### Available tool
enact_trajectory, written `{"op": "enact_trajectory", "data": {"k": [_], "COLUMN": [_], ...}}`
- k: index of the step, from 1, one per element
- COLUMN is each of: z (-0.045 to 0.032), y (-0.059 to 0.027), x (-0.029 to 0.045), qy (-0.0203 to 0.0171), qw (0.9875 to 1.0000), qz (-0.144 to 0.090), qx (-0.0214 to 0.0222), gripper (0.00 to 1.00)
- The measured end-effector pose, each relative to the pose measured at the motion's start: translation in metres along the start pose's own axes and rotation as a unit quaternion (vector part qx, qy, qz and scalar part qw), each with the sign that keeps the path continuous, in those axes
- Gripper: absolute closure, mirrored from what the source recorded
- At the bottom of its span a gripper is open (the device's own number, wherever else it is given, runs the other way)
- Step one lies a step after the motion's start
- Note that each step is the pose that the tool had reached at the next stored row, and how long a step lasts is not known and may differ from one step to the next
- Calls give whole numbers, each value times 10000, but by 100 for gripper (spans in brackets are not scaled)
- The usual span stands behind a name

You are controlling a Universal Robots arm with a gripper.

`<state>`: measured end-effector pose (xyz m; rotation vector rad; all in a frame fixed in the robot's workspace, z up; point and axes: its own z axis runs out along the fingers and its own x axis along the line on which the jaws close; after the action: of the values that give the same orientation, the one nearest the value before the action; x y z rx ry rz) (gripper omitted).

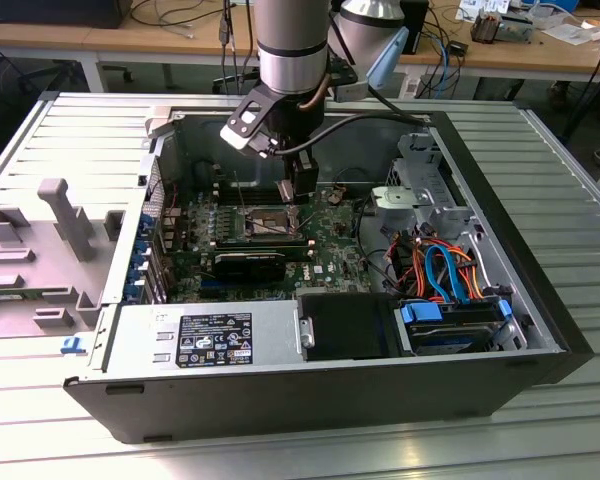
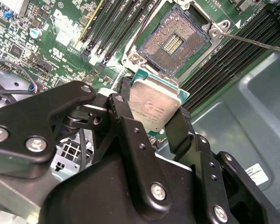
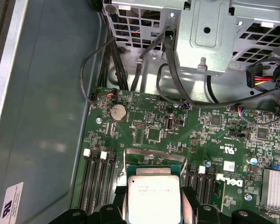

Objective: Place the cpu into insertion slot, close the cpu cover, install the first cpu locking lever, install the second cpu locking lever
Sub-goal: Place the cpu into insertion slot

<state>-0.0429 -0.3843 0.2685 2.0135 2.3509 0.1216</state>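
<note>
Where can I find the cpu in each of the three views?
Exterior view: too small to tell, at the claw tip above the green motherboard.
Second wrist view: the cpu is held in the claw, near the bare insertion slot.
First wrist view: held in the claw.
Shared landmark: the green motherboard.

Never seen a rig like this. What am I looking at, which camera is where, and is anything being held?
A robot arm reaches down into an open desktop computer case lying on a slatted metal table. The exterior view watches from off the arm; both wrist views ride on it, near its gripper. The gripper is shut on the cpu, a flat silver chip, above the green motherboard. In the second wrist view the insertion slot lies uncovered, pins showing, the chip not yet in it.
</note>
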Motion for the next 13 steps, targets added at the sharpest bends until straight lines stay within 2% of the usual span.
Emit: {"op": "enact_trajectory", "data": {"k": [13], "z": [3], "y": [0], "x": [0], "qy": [-7], "qw": [10000], "qz": [75], "qx": [-1], "gripper": [45]}}
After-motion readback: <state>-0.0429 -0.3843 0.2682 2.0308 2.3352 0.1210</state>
